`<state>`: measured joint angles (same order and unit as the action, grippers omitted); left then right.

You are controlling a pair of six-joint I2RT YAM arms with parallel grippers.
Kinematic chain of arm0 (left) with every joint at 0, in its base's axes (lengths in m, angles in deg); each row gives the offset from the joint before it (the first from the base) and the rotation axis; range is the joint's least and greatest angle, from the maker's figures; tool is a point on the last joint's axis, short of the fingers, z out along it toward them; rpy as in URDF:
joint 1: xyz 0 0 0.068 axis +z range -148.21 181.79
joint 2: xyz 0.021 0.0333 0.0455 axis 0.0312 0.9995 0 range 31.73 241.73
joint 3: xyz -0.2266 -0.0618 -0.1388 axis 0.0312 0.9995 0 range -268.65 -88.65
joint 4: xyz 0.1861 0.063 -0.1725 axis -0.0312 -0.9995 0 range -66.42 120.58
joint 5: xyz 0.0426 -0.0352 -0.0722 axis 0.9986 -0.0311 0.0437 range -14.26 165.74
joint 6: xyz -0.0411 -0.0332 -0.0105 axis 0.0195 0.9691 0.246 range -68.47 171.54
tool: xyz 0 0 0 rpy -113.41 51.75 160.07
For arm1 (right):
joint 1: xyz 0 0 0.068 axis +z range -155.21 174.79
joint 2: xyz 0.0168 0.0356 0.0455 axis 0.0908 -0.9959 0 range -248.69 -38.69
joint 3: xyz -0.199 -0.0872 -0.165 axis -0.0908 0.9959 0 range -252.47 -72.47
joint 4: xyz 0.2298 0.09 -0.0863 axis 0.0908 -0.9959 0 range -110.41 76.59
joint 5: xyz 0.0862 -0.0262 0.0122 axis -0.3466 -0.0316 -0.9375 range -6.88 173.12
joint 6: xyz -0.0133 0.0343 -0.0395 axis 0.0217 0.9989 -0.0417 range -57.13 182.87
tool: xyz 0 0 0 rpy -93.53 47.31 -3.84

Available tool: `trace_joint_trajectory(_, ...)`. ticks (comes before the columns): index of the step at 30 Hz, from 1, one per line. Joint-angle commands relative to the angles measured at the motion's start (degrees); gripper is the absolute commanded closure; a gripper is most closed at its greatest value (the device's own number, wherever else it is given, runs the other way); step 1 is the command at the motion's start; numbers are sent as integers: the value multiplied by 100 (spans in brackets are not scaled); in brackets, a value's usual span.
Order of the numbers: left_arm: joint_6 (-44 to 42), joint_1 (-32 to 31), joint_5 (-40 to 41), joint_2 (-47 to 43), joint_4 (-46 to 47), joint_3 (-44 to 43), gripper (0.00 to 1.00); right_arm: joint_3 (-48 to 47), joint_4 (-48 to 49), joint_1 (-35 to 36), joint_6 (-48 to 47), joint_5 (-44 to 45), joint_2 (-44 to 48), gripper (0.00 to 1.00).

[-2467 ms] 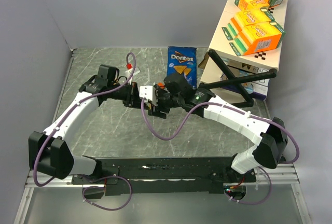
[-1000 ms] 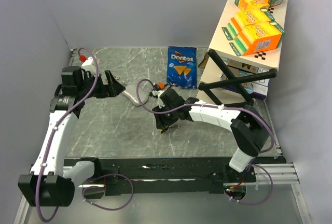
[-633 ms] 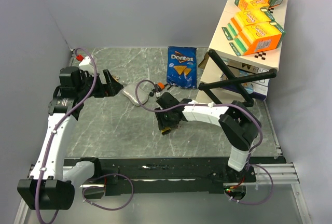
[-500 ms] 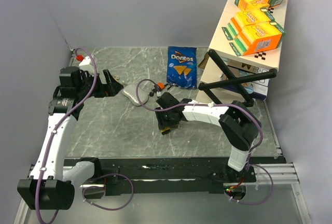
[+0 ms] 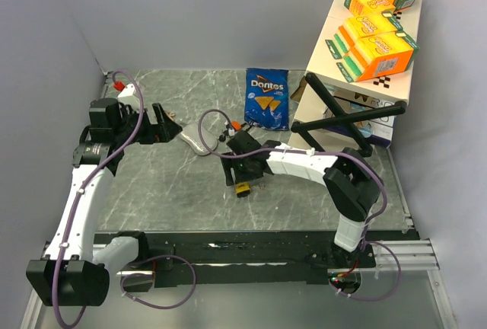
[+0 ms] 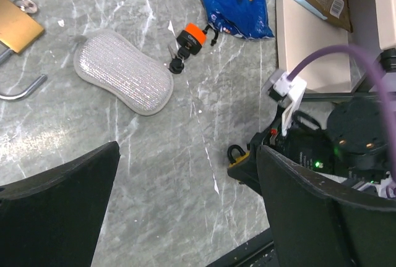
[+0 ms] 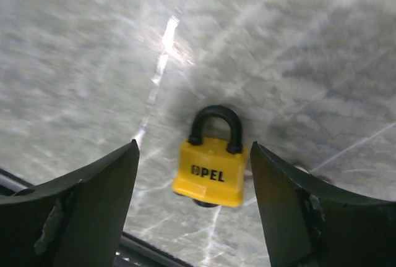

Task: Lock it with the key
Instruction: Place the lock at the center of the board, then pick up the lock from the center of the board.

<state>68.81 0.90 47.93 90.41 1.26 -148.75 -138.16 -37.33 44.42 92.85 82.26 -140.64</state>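
A yellow padlock (image 7: 210, 172) with a black shackle pushed in lies flat on the grey marble table (image 5: 167, 184). It is also in the top view (image 5: 243, 189) and peeks out behind the right arm in the left wrist view (image 6: 237, 156). My right gripper (image 7: 193, 146) hovers just over it, open, fingers to either side and not touching. A dark round part shows under the lock body; I cannot tell if it is a key. A black key with an orange cap (image 6: 187, 43) lies near the chip bag. My left gripper (image 6: 187, 149) is open and empty at the far left (image 5: 171, 129).
A silver mesh pad (image 6: 121, 72) lies between the arms. A brass padlock (image 6: 17, 28) with an open shackle sits near the left gripper. A Doritos bag (image 5: 266, 97), a black stand (image 5: 350, 119) and a carton with orange boxes (image 5: 377, 24) fill the far right.
My right gripper has opened and drawn back a little, leaving the yellow padlock uncovered on the table. The left arm has moved off to the left.
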Motion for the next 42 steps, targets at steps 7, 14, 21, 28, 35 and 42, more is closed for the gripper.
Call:
trace_joint_trajectory(7, -444, 254, -434, 100, -285, -582, 4, -1444, 203, -585, -1659, -168, 299, 6)
trace_joint_trajectory(14, -217, 431, -699, 153, 40, -591, 4, -2903, 266, -1596, -2505, -1698, -166, 3)
trace_joint_trajectory(21, 21, 510, -550, 241, 181, -547, 4, -4716, -983, -1553, -1646, -223, -1467, 3)
trace_joint_trajectory(28, 127, 554, -444, 267, 207, -459, 4, -4821, -1027, -1429, -898, 420, -1950, 0)
trace_joint_trajectory(35, 144, 598, -391, 223, 173, -310, 4, -5015, -1009, -1368, -730, 640, -2592, 1)
trace_joint_trajectory(42, 171, 642, -383, 57, 93, -125, 4, -5225, -930, -1359, -660, 543, -3023, 1)
